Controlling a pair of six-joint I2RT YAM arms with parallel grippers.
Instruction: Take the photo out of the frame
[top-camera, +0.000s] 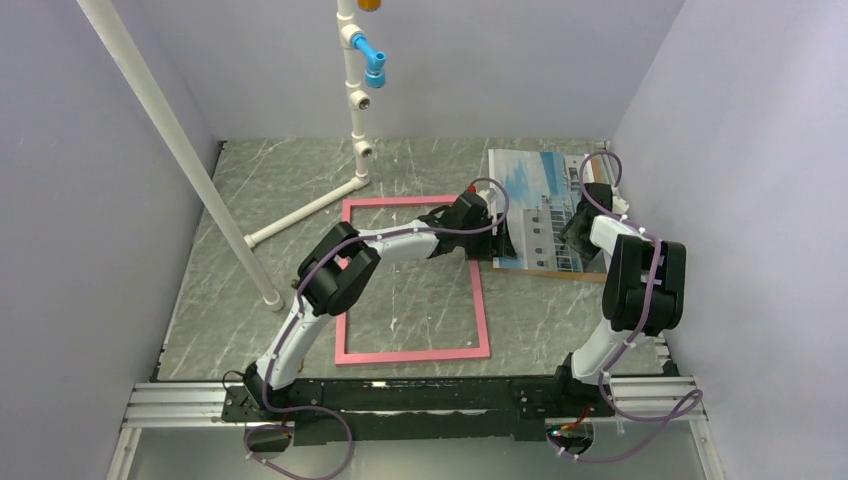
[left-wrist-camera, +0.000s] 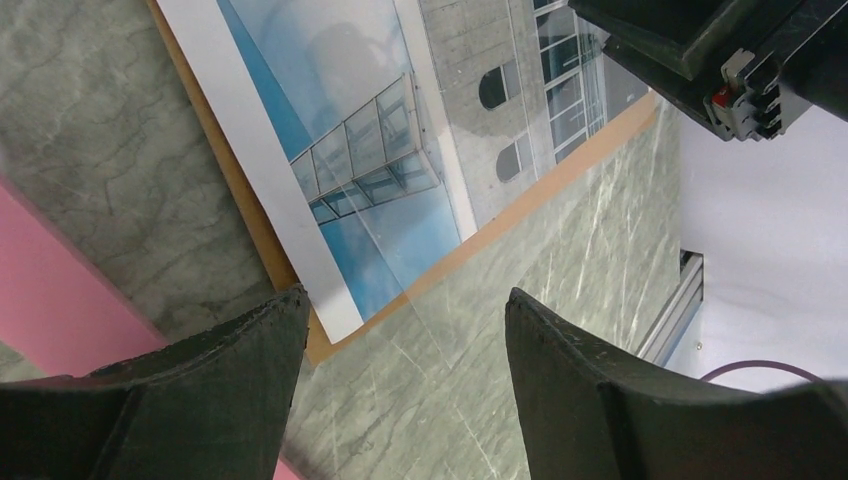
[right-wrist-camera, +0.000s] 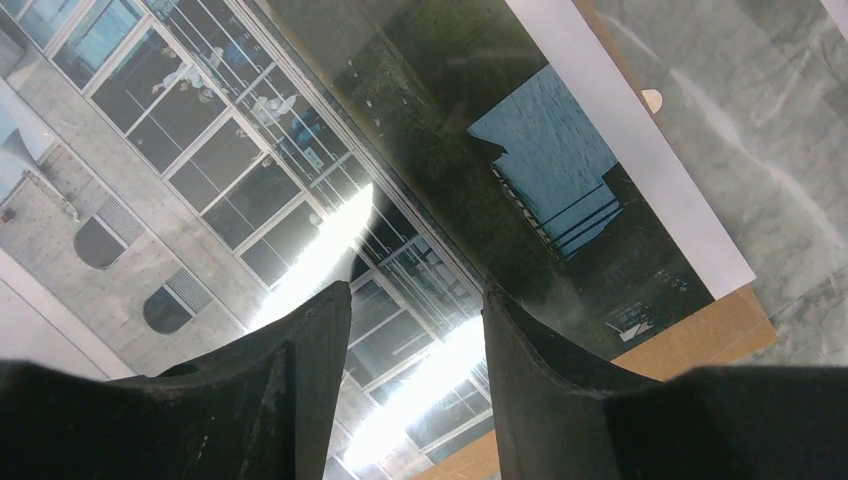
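Observation:
The photo (top-camera: 540, 200), a white-grey building on blue sky with a white border, lies on a brown backing board (top-camera: 560, 272) at the right of the table, outside the pink frame (top-camera: 410, 352). A clear sheet seems to lie over it, its edge showing in the left wrist view (left-wrist-camera: 560, 210). My left gripper (top-camera: 503, 236) is open and empty over the photo's near-left corner (left-wrist-camera: 335, 315). My right gripper (top-camera: 577, 228) is open and empty, low over the photo's right part (right-wrist-camera: 250, 160); whether it touches the photo I cannot tell.
The pink frame lies flat and empty in the middle of the table, its edge showing in the left wrist view (left-wrist-camera: 60, 300). A white pipe stand (top-camera: 355, 110) with a blue fitting stands at the back. A slanted white pole (top-camera: 180, 150) crosses the left. Walls close in on both sides.

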